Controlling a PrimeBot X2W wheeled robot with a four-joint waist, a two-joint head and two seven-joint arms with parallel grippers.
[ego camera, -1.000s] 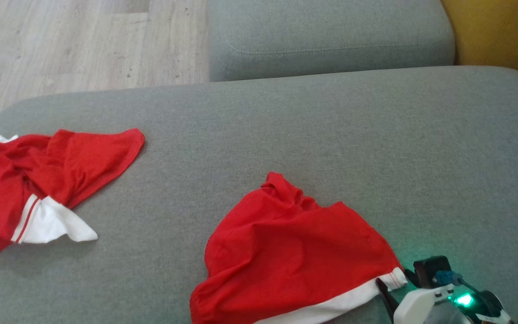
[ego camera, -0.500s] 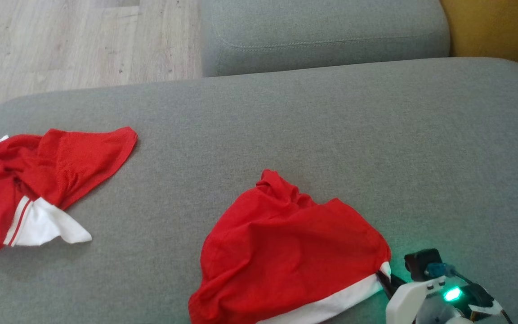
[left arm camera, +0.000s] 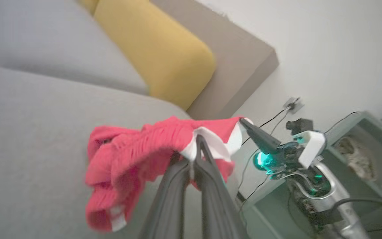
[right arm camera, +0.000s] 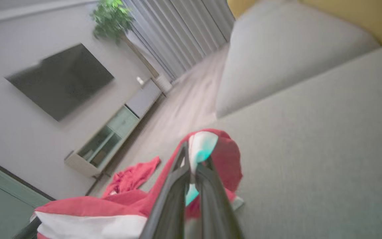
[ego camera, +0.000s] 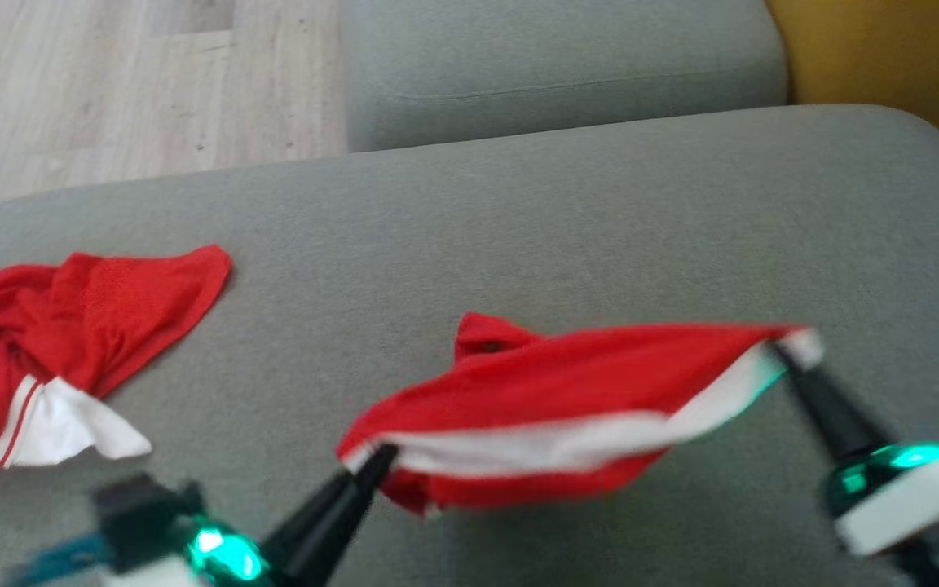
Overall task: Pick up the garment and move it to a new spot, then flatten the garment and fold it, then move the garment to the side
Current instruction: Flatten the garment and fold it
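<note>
Another red cloth (ego camera: 86,326) lies left on the grey sofa (ego camera: 600,220). The left end effector (ego camera: 378,458) grasps one end of the garment (ego camera: 584,383), which is stretched above the sofa to the right end effector (ego camera: 781,352), clenched on the other end.

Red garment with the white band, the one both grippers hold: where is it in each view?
Head view: garment at lower centre, stretched between left gripper and right gripper.
Left wrist view: garment bunched at centre.
Right wrist view: garment from centre to lower left.
Shared landmark: grey sofa seat beneath it.
</note>
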